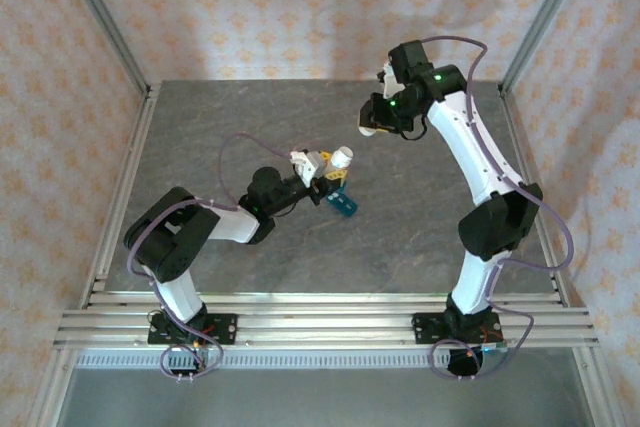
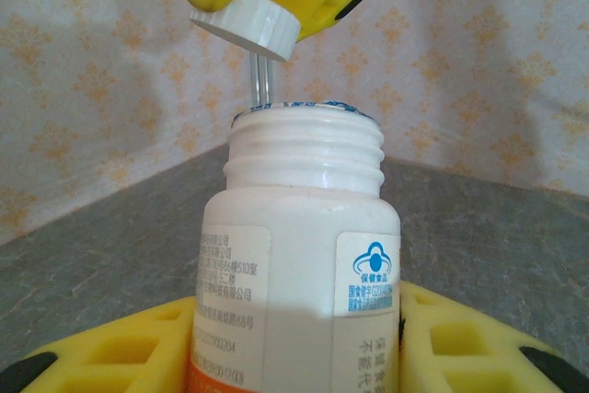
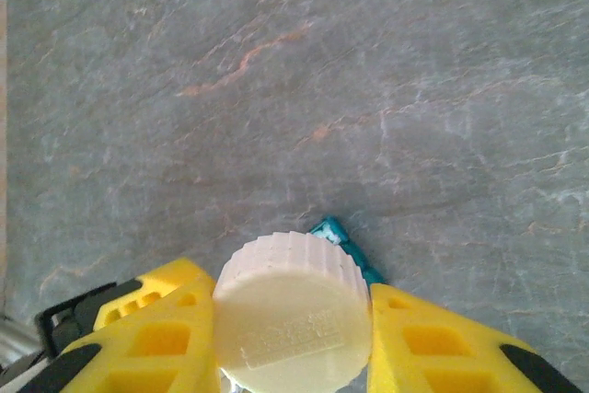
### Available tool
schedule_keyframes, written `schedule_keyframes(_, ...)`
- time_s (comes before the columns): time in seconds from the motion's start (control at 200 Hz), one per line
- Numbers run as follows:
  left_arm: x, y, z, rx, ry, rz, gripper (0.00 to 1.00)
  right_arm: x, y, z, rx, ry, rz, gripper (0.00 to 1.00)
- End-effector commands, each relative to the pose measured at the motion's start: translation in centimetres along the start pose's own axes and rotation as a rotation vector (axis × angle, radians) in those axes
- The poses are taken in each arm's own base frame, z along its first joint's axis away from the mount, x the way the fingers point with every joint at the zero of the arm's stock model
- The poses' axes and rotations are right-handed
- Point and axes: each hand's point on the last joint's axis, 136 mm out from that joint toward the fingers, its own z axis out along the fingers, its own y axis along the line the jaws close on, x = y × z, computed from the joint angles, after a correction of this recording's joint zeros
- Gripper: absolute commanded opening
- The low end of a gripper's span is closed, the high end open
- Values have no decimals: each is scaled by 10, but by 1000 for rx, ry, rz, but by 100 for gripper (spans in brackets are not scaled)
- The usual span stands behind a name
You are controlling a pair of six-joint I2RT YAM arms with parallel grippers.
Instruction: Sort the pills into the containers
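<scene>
One small teal plastic pill box (image 1: 343,205) sits mid-table, just on the near side of the left gripper (image 1: 330,171), which is clamped on the one white cylindrical plastic bottle (image 2: 299,227), its neck uncapped. Farther off to the right, the right gripper (image 3: 293,294) pinches the one white ribbed cap (image 3: 291,319).

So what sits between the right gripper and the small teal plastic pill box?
The open white plastic bottle held by the left gripper, in the top view.

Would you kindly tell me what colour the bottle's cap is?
White; the cap shows best in the right wrist view.
</scene>
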Motion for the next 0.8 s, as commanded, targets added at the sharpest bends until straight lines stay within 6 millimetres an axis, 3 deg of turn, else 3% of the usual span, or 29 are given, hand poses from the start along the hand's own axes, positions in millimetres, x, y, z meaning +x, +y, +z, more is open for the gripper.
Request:
schedule_keyframes(0.0, -18, 1, 1, 15, -68, 60, 0, 14, 16, -1, -72, 73, -51, 33)
schedule_keyframes(0.295, -21, -2, 0, 32, -75, 70, 0, 32, 33, -11, -184, 130, -151, 33)
schedule_keyframes(0.796, -32, -7, 1, 67, -97, 86, 0, 63, 33, -15, -247, 193, -255, 32)
